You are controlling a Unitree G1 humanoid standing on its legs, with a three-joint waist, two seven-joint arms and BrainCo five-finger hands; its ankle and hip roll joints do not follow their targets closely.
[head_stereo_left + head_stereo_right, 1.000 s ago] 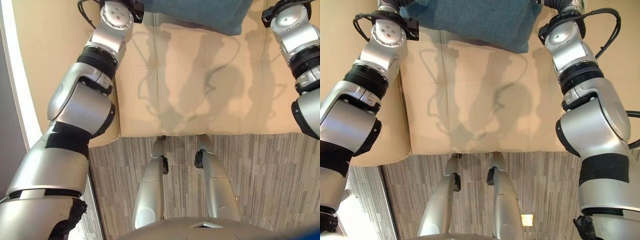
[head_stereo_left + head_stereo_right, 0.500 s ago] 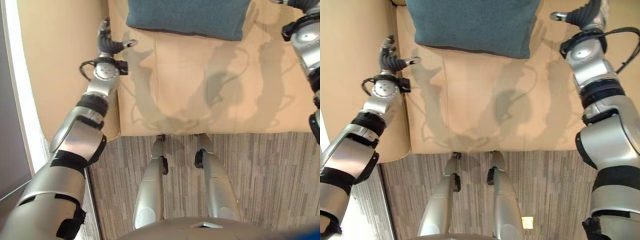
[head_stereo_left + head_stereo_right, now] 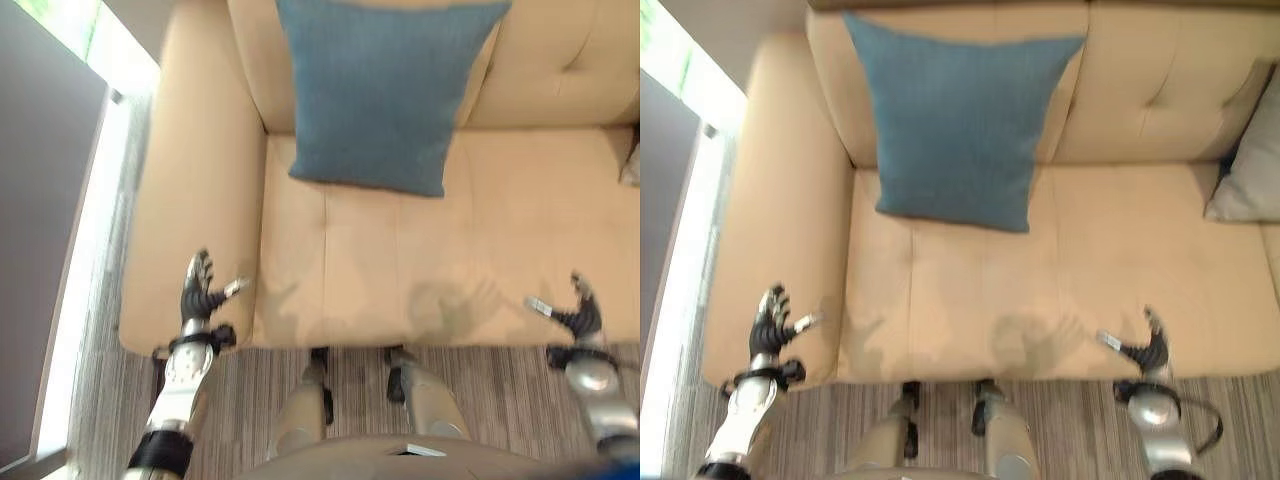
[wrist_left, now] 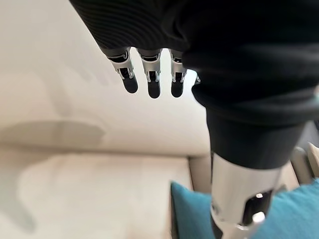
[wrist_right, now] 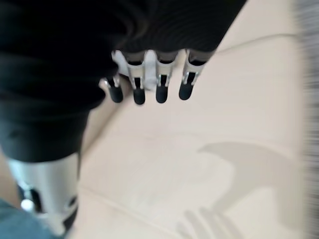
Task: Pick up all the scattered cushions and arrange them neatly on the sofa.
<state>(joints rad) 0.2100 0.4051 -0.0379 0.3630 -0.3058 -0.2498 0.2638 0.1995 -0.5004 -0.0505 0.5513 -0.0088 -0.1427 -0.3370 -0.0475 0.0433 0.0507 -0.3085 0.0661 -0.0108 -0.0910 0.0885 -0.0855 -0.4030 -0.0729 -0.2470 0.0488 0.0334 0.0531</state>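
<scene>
Nearest, the left robot hand (image 3: 200,292) is hovering over the front end of the sofa's (image 3: 970,310) left armrest (image 3: 775,250), fingers spread apart and holding nothing. The right robot hand (image 3: 1145,345) is hanging above the front edge of the seat, fingers likewise apart and empty. Farther back, a teal cushion (image 3: 955,125) is leaning upright against the backrest, its lower edge resting on the seat. A grey cushion (image 3: 1252,170) is sitting at the seat's far right.

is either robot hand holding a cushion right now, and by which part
Nothing is held. The left robot hand and right robot hand are both open and empty; the blue cushion leans against the sofa back.
</scene>
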